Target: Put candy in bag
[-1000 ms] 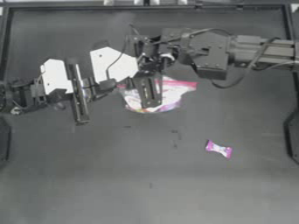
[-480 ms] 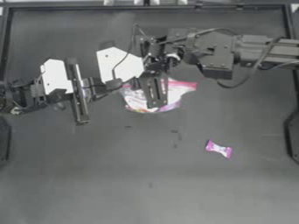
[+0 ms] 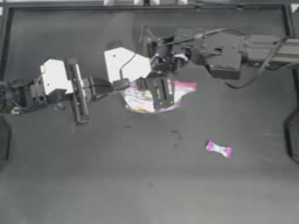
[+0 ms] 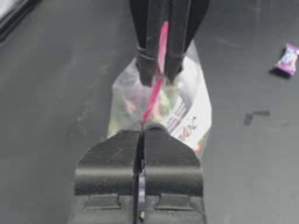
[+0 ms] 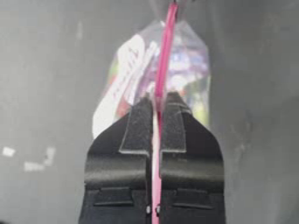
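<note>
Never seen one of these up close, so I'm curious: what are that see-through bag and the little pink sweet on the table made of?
The bag looks like thin, glossy clear plastic: its contents show through and it crinkles. A pink strip runs along its mouth, pinched by the left gripper and right gripper. The candy seems wrapped in shiny film or foil, with twisted magenta ends; which one, I can't tell.
</note>
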Available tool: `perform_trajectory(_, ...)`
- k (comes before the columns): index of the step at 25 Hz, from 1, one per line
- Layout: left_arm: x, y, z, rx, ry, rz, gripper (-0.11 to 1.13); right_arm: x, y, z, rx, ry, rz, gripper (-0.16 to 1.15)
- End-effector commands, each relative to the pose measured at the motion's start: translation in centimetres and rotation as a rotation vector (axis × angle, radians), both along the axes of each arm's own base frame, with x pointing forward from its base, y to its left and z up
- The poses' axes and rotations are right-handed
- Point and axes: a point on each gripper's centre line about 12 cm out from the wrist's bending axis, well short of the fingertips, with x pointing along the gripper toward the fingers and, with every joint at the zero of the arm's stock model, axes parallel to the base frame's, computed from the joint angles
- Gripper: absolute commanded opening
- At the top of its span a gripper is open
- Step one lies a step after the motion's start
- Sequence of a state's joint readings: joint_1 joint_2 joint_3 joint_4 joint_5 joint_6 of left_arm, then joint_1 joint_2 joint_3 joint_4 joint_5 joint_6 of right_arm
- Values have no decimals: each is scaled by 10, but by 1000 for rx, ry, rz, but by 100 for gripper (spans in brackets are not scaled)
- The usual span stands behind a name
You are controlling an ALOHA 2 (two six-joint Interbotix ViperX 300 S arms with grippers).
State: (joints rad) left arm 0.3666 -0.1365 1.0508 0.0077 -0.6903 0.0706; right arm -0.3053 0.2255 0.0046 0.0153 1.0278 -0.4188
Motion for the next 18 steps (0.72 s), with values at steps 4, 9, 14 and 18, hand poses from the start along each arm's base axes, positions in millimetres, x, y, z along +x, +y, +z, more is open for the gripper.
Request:
perform_trajectory(4,-2,1,19,21,-61,8,7,-18,-4,17,-6,-24,-36,6)
perform_trajectory(9,-2,2,19,20,-61,9,7,-24,-3,17,-3,-18,-42,6)
perform_trajectory(14,-2,2,18,19,-60,9,7,-31,-3,17,-1,-17,-53,6)
perform_trajectory(18,-2,2,18,20,-58,8,7,-37,-3,20,-6,-19,-67,6)
